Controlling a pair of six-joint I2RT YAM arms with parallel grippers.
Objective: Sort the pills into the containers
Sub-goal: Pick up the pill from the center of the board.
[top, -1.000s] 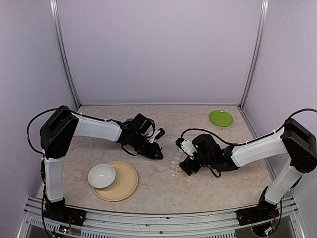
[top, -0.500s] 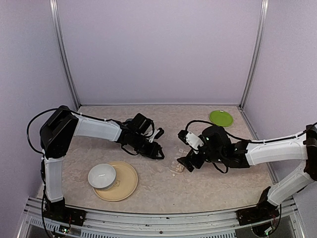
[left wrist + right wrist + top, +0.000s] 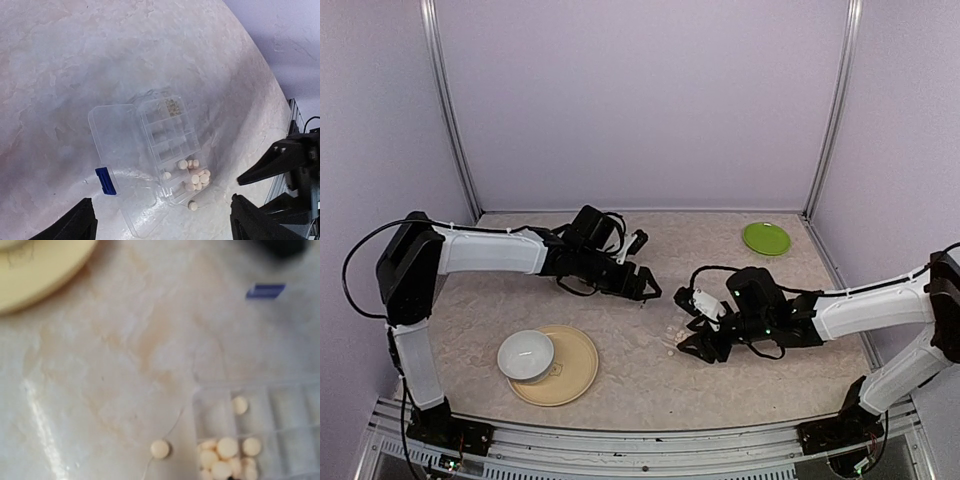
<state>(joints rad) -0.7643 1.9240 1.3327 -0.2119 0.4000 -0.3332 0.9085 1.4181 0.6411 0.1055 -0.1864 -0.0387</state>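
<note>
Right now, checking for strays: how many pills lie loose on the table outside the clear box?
1. The loose pill lies just off the clear box's corner, beside the heaped pills inside. More may hide under the right arm.

A small, flat, clear plastic rectangular pill box (image 3: 167, 137) lies open on the pale marbled bench (image 3: 75, 60). Its clear lid (image 3: 117, 145) is folded out flat beside the tray, with a blue latch (image 3: 105, 181) at the lid's outer edge. The tray is split into small compartments. Tiny whitish round pills (image 3: 197, 177) sit clustered at one end of the tray. A lone pill (image 3: 240, 405) lies in the neighbouring compartment. A loose pill (image 3: 160, 449) rests on the bench just outside that end.
</note>
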